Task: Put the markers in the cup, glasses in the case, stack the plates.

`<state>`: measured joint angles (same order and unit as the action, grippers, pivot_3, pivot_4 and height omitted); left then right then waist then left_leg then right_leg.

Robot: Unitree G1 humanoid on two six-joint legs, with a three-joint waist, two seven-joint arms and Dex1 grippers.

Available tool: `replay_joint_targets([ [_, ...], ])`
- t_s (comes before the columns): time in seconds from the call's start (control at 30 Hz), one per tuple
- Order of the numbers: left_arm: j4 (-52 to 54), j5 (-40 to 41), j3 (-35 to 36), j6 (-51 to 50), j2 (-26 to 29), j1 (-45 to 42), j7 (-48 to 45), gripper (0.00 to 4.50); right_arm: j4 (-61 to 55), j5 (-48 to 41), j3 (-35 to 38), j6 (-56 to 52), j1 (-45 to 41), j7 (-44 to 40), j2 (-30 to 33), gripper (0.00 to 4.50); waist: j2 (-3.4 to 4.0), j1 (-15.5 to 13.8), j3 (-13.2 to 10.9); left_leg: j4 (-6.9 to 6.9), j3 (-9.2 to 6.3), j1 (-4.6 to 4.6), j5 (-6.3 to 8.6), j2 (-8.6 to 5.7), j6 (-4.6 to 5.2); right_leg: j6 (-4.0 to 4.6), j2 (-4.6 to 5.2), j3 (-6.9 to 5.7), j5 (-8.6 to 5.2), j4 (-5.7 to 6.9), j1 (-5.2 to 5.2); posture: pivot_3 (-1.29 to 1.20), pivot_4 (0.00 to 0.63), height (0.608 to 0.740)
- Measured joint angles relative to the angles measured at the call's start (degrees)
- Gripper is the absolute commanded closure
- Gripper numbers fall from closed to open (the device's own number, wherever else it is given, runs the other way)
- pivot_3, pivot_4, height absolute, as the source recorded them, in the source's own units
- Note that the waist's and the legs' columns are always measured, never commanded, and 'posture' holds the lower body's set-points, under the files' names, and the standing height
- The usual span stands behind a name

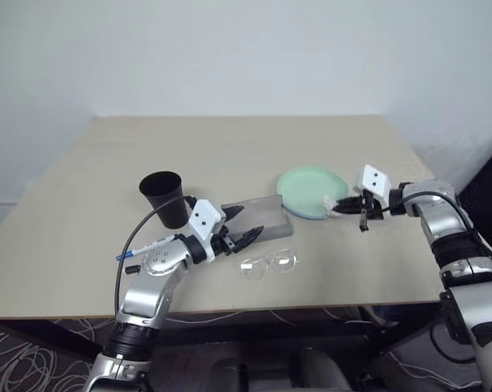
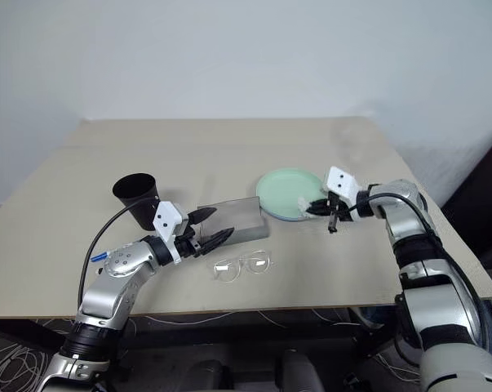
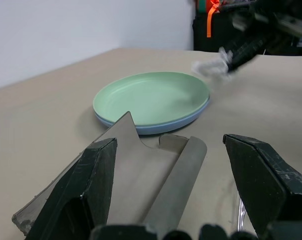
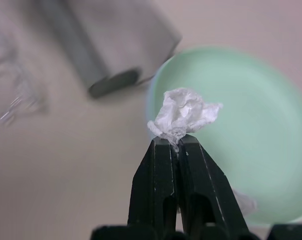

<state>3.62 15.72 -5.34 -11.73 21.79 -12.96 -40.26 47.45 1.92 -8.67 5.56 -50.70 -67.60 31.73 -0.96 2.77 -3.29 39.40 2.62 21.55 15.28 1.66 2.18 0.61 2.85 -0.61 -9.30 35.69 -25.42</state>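
The plates (image 1: 309, 193) sit already stacked right of centre, mint green over blue. A crumpled white scrap (image 4: 183, 114) is pinched in the clenched right jaws (image 4: 177, 143). The left jaws (image 1: 244, 232) are spread above the open case (image 1: 260, 216). The glasses (image 1: 268, 263), judged light, fragile and slippery, lie near the desk (image 1: 229, 147) front edge, best taken at the bridge; the case lies behind.

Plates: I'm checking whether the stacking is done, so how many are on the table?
2. The mint green plate sits on top of the light blue plate, stacked beside the grey case, with just the blue one's rim showing.
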Motion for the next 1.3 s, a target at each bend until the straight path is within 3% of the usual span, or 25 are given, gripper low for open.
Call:
replay_joint_targets([
  [0.17, -0.2, -0.3, 0.0, 0.1, 0.1, 0.0, -0.4, 0.9, 9.7, 2.8, -0.5, 3.7, -5.3, 8.9, -4.7, 4.48, 0.01, 0.0, 0.0, -0.01, -0.01, 0.04, 0.0, 0.0, 0.0, 0.0, 0.0, 0.0, 0.0, 0.01, -0.02, 0.0, 0.0, 0.721],
  [0.27, -0.6, -0.3, 0.0, 0.1, 0.3, -0.1, -0.4, 0.9, 14.3, 3.9, -1.0, 4.6, -7.1, 11.3, -6.5, 3.82, 0.02, -0.1, 0.0, -0.01, -0.02, 0.09, 0.0, -0.02, 0.01, 0.0, 0.01, 0.0, 0.01, -0.03, -0.02, 0.0, 0.0, 0.721],
  [0.43, -0.7, -0.4, 0.0, 0.1, 0.3, -0.1, -0.3, 0.9, 18.9, 4.9, -1.0, 5.6, -9.0, 13.5, -7.3, 2.23, 0.02, -0.1, 0.0, -0.01, -0.02, 0.09, 0.0, -0.03, 0.01, -0.01, 0.03, 0.01, 0.01, -0.04, -0.02, 0.0, 0.0, 0.721],
  [0.6, -0.7, -0.4, 0.0, 0.1, 0.5, -0.1, -0.3, 0.9, 19.4, 5.0, -0.8, 7.0, -9.1, 13.4, -7.1, 2.23, 0.04, 0.0, 0.0, -0.02, -0.03, 0.05, 0.0, -0.01, 0.01, 0.0, 0.0, 0.01, 0.01, 0.01, -0.01, 0.0, 0.0, 0.721],
  [0.8, -1.3, 0.2, 0.0, -1.5, 3.5, -2.5, -4.2, 0.9, 16.9, 2.4, 1.3, 7.3, -6.4, 5.8, -5.6, 2.23, 0.04, -0.1, 0.0, -0.01, -0.04, 0.06, -0.01, -0.02, 0.01, -0.01, 0.0, 0.01, 0.01, -0.01, 0.0, 0.0, 0.0, 0.721],
  [1.0, -3.4, 3.2, -2.3, -7.9, 7.7, -10.2, -15.5, 0.9, 5.8, -0.9, 1.3, 4.1, 1.9, -5.1, -3.6, 2.23, 0.07, -0.1, 0.0, -0.01, -0.08, 0.07, 0.0, -0.03, 0.01, -0.02, -0.01, -0.03, 0.0, 0.0, -0.01, 0.0, 0.0, 0.721],
  [1.1, -5.3, 3.4, -3.4, -10.0, 8.4, -13.3, -20.0, 0.9, 2.6, -0.9, 0.9, 2.5, 4.1, -6.2, -3.2, 2.23, 0.08, 0.1, 0.0, -0.01, -0.03, 0.04, 0.0, -0.03, 0.01, -0.01, -0.01, 0.0, 0.0, 0.0, -0.01, 0.0, 0.0, 0.721],
  [1.3, -10.9, -0.8, -12.7, -11.1, 11.8, -21.0, -31.0, 0.9, -6.2, -3.1, 0.7, -0.1, 8.9, -8.9, -2.8, 2.23, 0.09, 0.2, 0.0, -0.01, -0.1, 0.04, 0.0, -0.03, 0.01, -0.01, -0.06, -0.01, 0.0, 0.02, 0.0, 0.0, 0.0, 0.721],
])
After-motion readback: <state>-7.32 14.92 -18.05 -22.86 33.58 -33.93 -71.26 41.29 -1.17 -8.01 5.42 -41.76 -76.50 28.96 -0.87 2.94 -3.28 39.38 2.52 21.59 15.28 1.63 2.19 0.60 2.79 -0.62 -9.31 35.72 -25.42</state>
